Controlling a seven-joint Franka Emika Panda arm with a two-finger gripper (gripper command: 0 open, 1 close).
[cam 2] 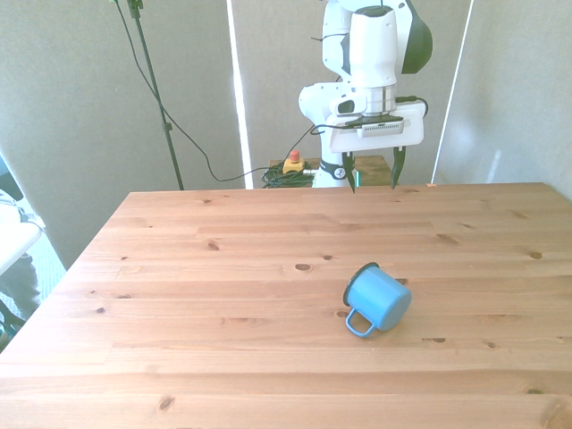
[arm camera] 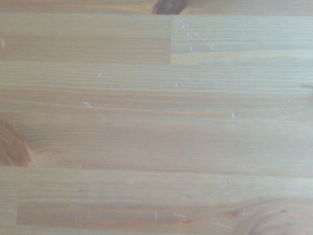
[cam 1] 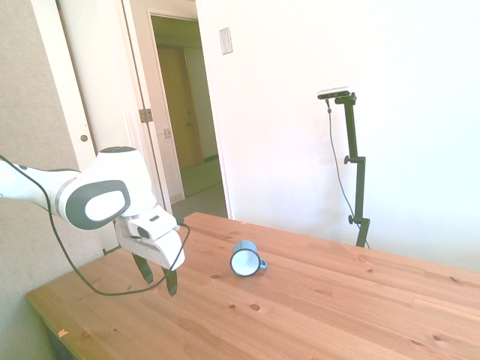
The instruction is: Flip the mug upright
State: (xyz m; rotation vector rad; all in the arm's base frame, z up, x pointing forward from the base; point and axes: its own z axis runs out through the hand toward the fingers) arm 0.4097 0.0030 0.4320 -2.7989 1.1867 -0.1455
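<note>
The light-blue enamel mug [cam 1: 245, 259] [cam 2: 377, 298] lies on its side on the wooden table [cam 2: 223, 268], near the middle. In the side view its white inside and dark rim face the camera. In the front view its loop handle points toward the near edge. My gripper [cam 1: 157, 275] [cam 2: 374, 172] hangs just above the table's far edge in the front view, well apart from the mug. Its two dark fingers are spread, with nothing between them. The wrist view holds only bare wood planks [arm camera: 156, 122]; the mug is out of that picture.
A red button box [cam 2: 292, 163] and coiled cables sit on the robot's wooden mount behind the table's far edge. An open doorway [cam 1: 184, 112] stands beyond the arm in the side view.
</note>
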